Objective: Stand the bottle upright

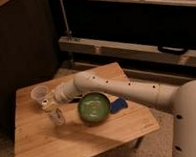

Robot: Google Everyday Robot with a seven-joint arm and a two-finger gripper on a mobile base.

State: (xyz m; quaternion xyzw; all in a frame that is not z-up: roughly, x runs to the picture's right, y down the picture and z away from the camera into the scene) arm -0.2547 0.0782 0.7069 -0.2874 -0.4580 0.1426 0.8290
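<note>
Far left on the wooden counter [35, 147]: a clear round cup [39, 92], upright, mouth upward, near the back left corner; sits well apart from the front edge.

Just right of the cup and a little nearer the camera: the gripper [49, 103], angled down and to the left toward the wood, close beside the cup; cannot tell how far open, nor whether holding anything.

Directly below the gripper: the bottle [58, 117], small, narrow, clear, with pale glints, on the left half of the counter; much smaller than the bowl; looks roughly upright or slightly tilted, cannot tell which; cannot tell either whether touching the gripper or just apart from it.

Farther right, near the middle of the counter: a green bowl [94, 108], round, inside showing, partly tucked under the white arm [127, 88].

Just right of the bowl, at or against its rim: a small blue object [119, 104], kind unclear.

Above both, the arm, dotted with small dark holes, reaching in from the right and joined at far right to the robot's white body [192, 122].

Behind: a dark wall and a pale horizontal rail [129, 48].
</note>
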